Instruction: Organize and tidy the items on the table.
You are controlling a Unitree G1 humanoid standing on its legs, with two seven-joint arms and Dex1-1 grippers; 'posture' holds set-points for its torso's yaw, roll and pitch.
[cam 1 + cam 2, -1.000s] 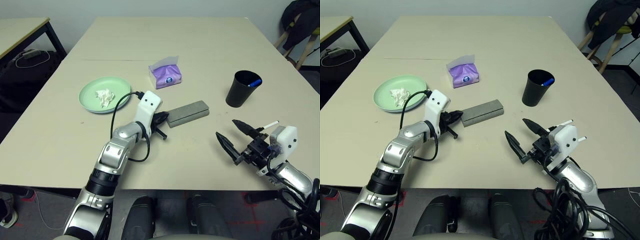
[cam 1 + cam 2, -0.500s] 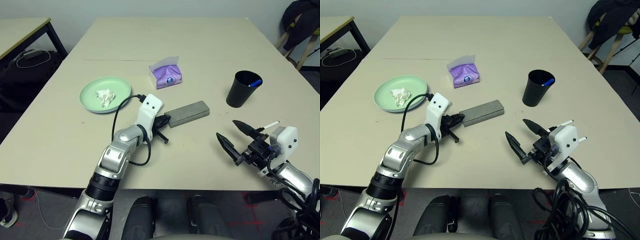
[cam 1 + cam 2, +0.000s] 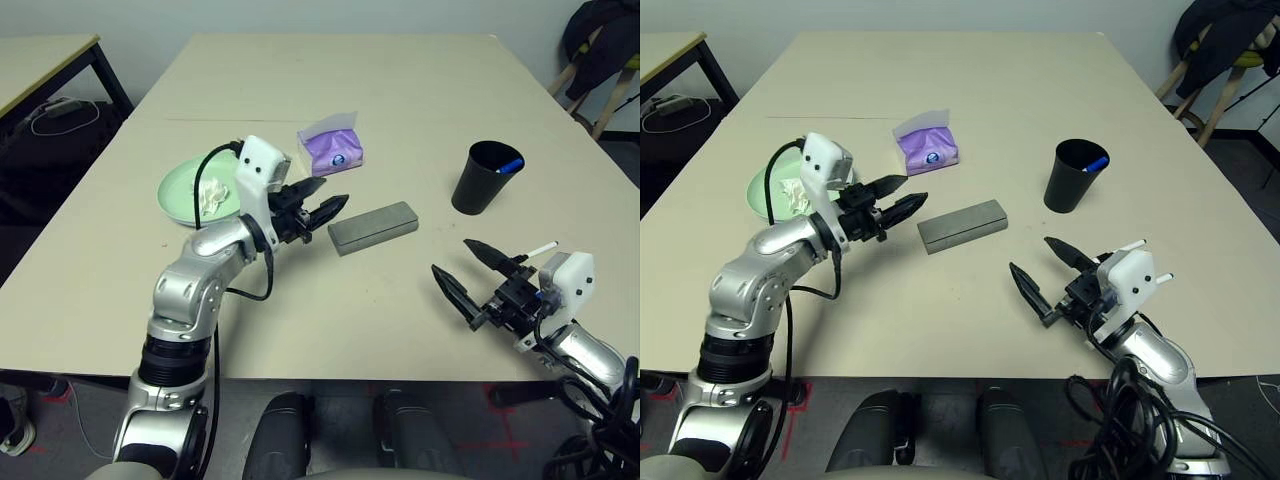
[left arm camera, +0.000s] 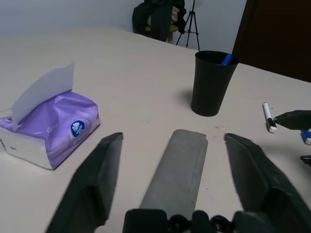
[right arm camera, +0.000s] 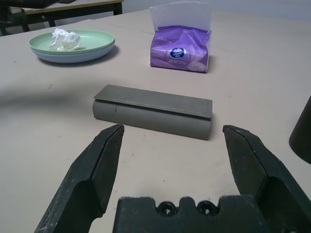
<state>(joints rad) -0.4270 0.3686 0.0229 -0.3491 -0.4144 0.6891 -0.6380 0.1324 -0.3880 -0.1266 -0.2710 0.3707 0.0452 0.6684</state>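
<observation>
We hold our left claw [image 3: 322,207] spread and empty just short of the grey oblong glasses case [image 3: 373,227] lying on the pale beige surface [image 3: 420,90]; right claw [image 3: 468,270] spread too. A crooked approach could shove it into the purple tissue pack [image 3: 331,150] beyond.

Your left arm is bent at the elbow and held up on the left side; its silver forearm leans toward the middle; your left gripper [image 3: 322,202] points to the right and a little far, and its two black fingers are spread apart with nothing between them; your right arm sits low at the near right; your right gripper [image 3: 463,270] points left, fingers wide apart, holding nothing.
</observation>
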